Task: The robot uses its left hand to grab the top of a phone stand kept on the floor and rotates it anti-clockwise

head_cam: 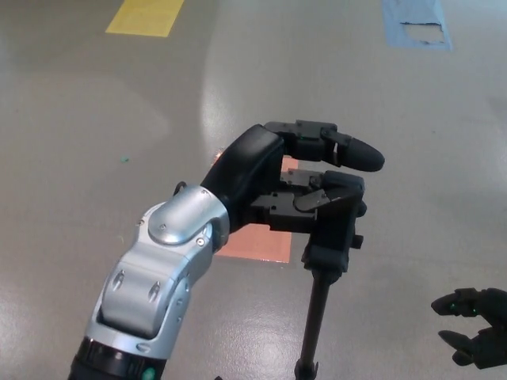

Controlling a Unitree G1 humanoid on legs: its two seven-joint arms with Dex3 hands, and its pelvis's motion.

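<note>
Your grey floor (95, 119) carries a yellow marking (146, 16) far left and a blue patch (416, 22) far right. The left hand (305, 178) has its fingers (352, 153) grasping the head of the phone stand (333, 233), beside an orange square (261, 241); its pole runs upright. The right hand (475, 324) sits near right, fingers apart. No writing is legible.

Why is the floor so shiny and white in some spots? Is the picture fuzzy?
Head view: ceiling light bounces off the glossy floor, leaving pale glare patches near the top middle and along the bottom. The picture is a little soft all over; the black left hand and phone stand are so dark their details merge.
</note>
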